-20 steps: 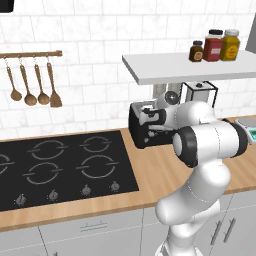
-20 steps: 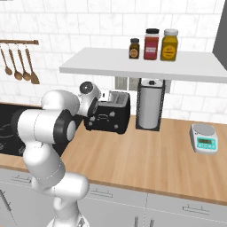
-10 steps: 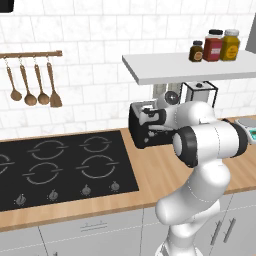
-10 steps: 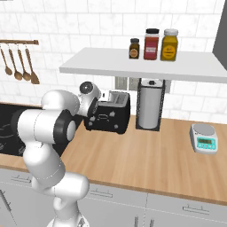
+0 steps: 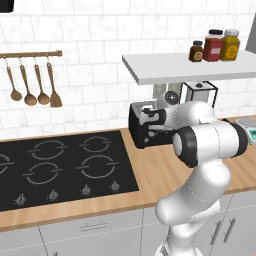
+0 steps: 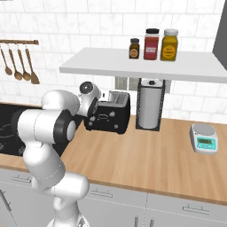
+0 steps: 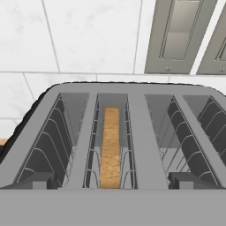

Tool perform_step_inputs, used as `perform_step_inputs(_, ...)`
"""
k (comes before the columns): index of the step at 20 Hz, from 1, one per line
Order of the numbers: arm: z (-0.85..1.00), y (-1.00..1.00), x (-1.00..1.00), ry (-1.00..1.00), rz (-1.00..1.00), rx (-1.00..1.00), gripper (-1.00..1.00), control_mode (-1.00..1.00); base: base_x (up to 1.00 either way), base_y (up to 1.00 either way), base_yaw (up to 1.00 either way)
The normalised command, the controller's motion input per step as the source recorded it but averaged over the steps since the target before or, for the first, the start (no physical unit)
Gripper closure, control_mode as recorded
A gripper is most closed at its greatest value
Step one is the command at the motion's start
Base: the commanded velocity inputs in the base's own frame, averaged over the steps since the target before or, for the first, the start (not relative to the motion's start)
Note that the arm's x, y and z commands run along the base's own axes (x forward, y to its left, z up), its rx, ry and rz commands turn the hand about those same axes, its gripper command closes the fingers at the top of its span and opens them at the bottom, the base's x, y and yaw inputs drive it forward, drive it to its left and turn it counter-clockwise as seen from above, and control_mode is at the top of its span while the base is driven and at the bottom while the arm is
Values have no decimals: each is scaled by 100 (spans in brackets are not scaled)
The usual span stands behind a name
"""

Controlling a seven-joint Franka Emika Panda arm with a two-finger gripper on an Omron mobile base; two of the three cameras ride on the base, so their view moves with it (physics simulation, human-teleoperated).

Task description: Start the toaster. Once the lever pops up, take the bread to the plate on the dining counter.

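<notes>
The black toaster (image 5: pixel 142 137) (image 6: pixel 113 119) stands at the back of the wood worktop, under the shelf. My gripper (image 5: pixel 149 114) (image 6: pixel 108 98) hovers just above its silvery top and points down into it. In the hand view the toaster (image 7: pixel 141 132) lies right below, and the tan bread (image 7: pixel 109 145) stands on edge deep in the second slot from the left. The gripper (image 7: pixel 112 183) is open, its two dark fingertips (image 7: pixel 37 181) spread wide on either side of the slots with nothing between them. The plate and the dining counter are out of view.
A black hob (image 5: pixel 60 167) lies left of the toaster. A paper-towel holder (image 6: pixel 150 108) stands close on its right, with a small scale (image 6: pixel 204 138) further right. A white shelf (image 6: pixel 150 68) carrying jars hangs low overhead. Wall sockets (image 7: pixel 181 35) sit behind the toaster.
</notes>
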Motion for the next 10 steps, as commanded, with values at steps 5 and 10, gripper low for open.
perform_step_inputs(5,0,0,0,0,0,0,-100,-100,0,0,0)
perform_step_inputs(10,0,0,0,0,0,0,-100,-100,0,0,0)
